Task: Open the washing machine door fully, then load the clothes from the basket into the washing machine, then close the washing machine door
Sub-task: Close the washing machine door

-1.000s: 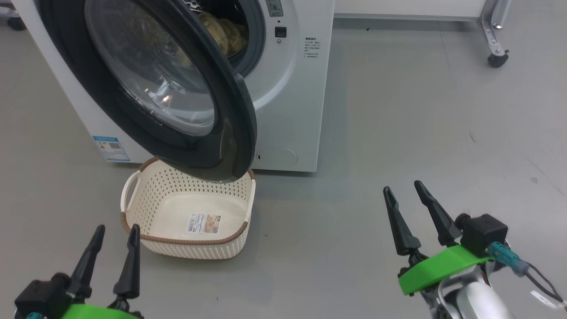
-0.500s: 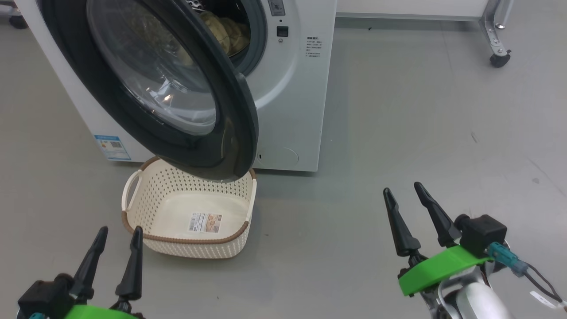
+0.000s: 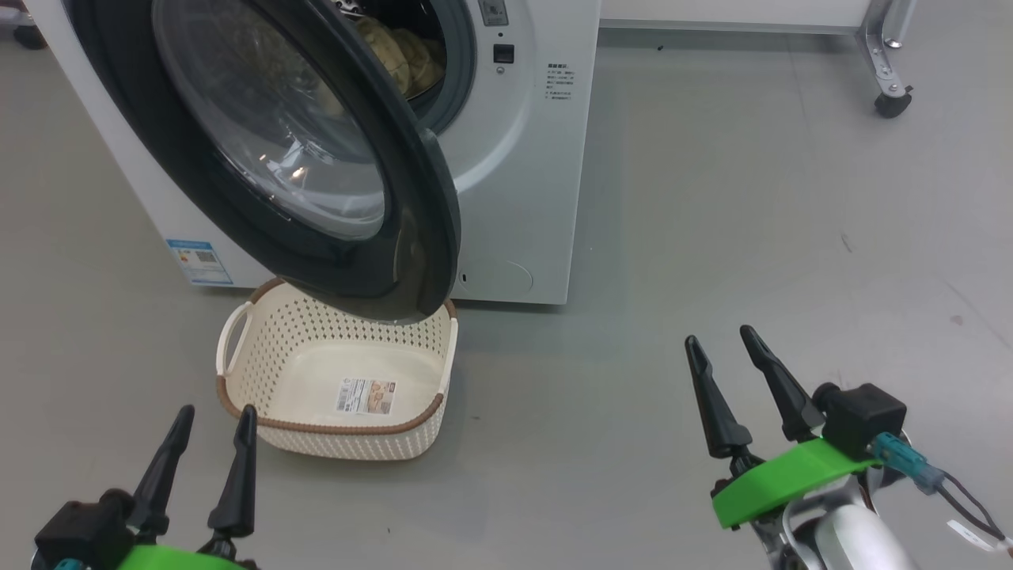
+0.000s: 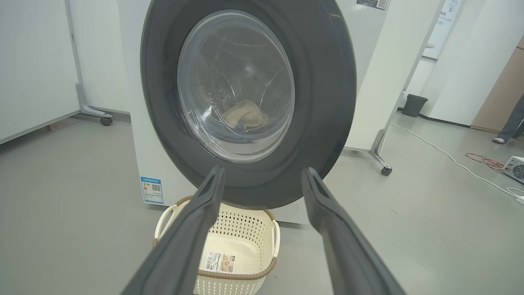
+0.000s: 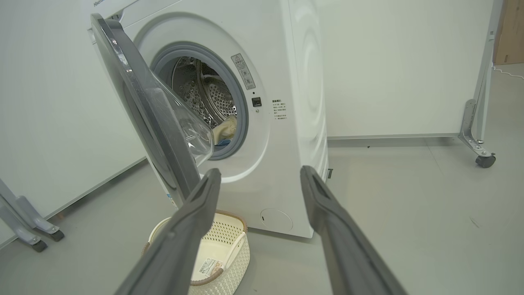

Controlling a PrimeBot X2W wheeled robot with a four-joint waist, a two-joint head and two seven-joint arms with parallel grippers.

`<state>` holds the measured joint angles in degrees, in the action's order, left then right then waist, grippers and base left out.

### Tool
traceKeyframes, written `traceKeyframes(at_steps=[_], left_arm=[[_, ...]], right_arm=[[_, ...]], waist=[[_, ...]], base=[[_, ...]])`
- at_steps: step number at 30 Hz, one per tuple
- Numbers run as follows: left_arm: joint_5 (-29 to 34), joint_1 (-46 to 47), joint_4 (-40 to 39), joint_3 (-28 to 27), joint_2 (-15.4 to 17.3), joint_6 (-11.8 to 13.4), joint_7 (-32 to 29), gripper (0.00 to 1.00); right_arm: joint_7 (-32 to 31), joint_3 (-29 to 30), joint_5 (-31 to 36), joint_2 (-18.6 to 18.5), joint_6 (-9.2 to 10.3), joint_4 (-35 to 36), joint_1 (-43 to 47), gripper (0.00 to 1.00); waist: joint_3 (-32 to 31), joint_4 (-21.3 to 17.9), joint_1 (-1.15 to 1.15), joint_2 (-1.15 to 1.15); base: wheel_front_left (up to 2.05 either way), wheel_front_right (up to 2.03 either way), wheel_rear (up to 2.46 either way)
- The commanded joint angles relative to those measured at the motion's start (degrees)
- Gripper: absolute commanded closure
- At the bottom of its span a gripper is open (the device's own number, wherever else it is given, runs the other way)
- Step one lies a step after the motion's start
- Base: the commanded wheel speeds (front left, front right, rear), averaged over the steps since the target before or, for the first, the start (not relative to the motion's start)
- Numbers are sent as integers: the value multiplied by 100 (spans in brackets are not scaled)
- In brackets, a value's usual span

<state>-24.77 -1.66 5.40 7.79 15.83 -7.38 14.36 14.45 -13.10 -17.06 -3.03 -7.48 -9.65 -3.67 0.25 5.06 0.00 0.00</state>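
While the washing machine door (image 3: 269, 134) hung part-open, swung out above the far end of the basket (image 3: 316, 430), the clothes (image 3: 396, 59) lay inside the drum (image 5: 213, 98) of the washing machine (image 3: 522, 182). The basket sat on the grey floor (image 3: 712, 198) just before the machine, a printed label (image 3: 364, 396) on its bottom. The left pincer (image 3: 218, 412) and the right pincer (image 3: 718, 336) hovered over the floor, fingers apart, holding nothing, well clear of the door.

The basket (image 3: 332, 380) sits before the washing machine (image 3: 514, 158), empty.
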Motion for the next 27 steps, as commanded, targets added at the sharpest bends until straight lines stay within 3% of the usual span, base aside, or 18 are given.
traceKeyframes(at_steps=[1,16,17,18,19,27], left_arm=[[45,221,-157,-196,113,-11,63,0],[74,214,-152,-174,83,-11,63,0],[80,219,-158,-175,80,-11,63,0],[85,225,-165,-175,77,-11,63,0],[88,233,-171,-175,73,-11,63,0],[91,305,-179,-96,67,-11,63,0]], right_arm=[[55,-93,-12,15,-1,171,-161,0],[55,-83,10,15,-1,158,-158,0],[55,-90,8,15,-1,156,-161,22],[55,-100,-9,15,-1,147,-162,67],[55,-114,-24,15,-1,130,-164,100],[55,38,27,15,-1,201,-308,100]], waist=[[-1,-1,0,0],[-5,14,0,0],[1,18,0,0],[8,22,0,0],[18,28,0,0],[162,117,0,0]], base=[[0,0,0],[0,0,0],[0,0,0],[0,0,0],[0,0,0],[0,0,0]])
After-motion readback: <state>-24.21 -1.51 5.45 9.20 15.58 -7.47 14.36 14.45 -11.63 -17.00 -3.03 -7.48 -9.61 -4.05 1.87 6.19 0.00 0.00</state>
